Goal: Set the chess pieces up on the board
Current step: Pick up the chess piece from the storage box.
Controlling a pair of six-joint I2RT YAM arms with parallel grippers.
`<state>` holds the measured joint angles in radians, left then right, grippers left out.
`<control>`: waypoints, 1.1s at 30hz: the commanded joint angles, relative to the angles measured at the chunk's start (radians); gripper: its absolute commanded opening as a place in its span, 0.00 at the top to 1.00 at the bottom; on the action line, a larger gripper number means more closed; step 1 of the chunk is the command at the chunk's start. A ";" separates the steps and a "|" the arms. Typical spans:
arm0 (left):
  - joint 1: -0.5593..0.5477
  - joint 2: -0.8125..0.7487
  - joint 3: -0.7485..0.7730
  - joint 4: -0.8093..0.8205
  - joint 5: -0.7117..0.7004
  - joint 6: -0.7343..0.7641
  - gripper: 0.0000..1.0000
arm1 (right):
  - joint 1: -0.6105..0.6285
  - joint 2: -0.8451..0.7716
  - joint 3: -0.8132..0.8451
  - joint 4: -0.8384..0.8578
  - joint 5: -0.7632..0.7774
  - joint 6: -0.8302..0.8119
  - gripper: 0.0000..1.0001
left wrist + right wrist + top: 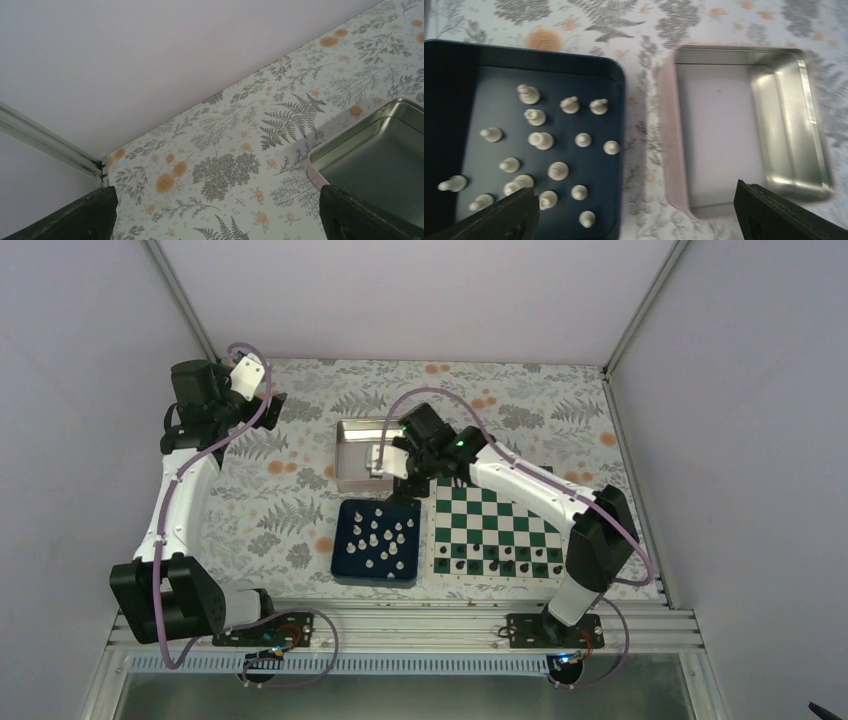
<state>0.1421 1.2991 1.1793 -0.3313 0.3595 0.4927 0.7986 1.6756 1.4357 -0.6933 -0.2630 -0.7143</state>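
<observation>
Left jaws and right jaws stand wide open, empty. I should lower the right jaws straight over 1 of the chess pieces [538,140], clear of its neighbours.

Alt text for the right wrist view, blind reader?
White chess pieces scattered in a dark blue tray at left, an empty metal tin beside it at right, on a fern-print table. The right gripper, open, shows fingertips at the bottom corners.
</observation>
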 commanded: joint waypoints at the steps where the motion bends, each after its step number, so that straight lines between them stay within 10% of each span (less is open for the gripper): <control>1: 0.005 -0.029 -0.025 0.021 -0.007 0.026 0.00 | 0.050 0.039 0.035 -0.060 0.012 -0.024 0.00; 33: 0.005 0.027 -0.011 0.030 -0.048 0.035 0.00 | 0.228 0.209 -0.028 -0.208 0.040 0.047 0.57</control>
<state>0.1421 1.3186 1.1629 -0.3260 0.3218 0.5129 1.0092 1.8614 1.4239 -0.8898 -0.2379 -0.6849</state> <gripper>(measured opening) 0.999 0.459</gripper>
